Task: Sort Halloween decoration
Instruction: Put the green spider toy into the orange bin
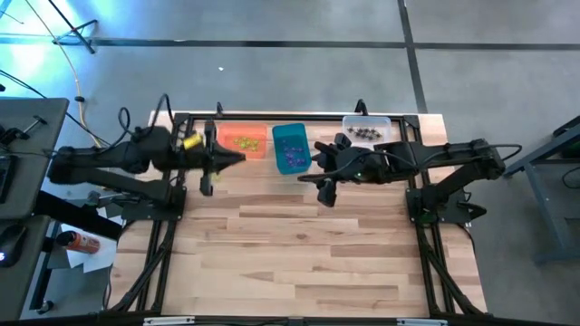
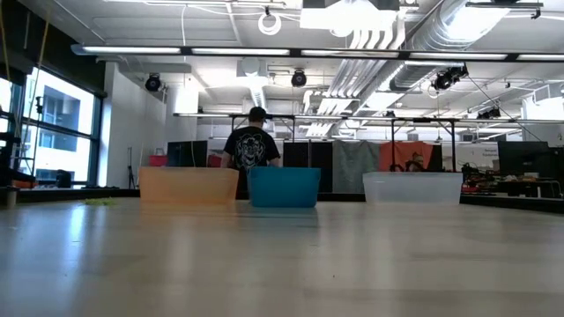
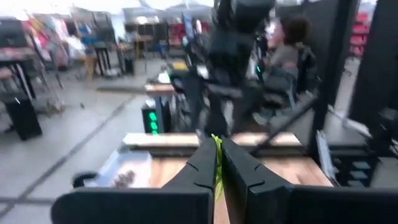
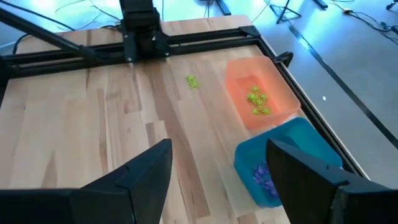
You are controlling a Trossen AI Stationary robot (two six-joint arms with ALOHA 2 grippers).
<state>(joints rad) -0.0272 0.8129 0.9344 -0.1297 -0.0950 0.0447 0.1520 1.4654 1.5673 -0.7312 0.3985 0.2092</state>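
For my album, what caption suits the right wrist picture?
Open right gripper above the table, orange bin holding yellow-green trinkets, teal bin holding purple ones.

Three bins are counted on the counter [image 1: 299, 244]: one orange bin [image 1: 243, 141], one teal bin [image 1: 290, 148], one clear bin [image 1: 366, 129]. One loose yellow-green trinket [image 4: 191, 81] is noted. Two claws are recorded. Two people are listed.

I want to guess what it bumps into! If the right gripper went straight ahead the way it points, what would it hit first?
Probably bare table. The open right gripper aims past the teal bin and orange bin, though depth is hard to judge.
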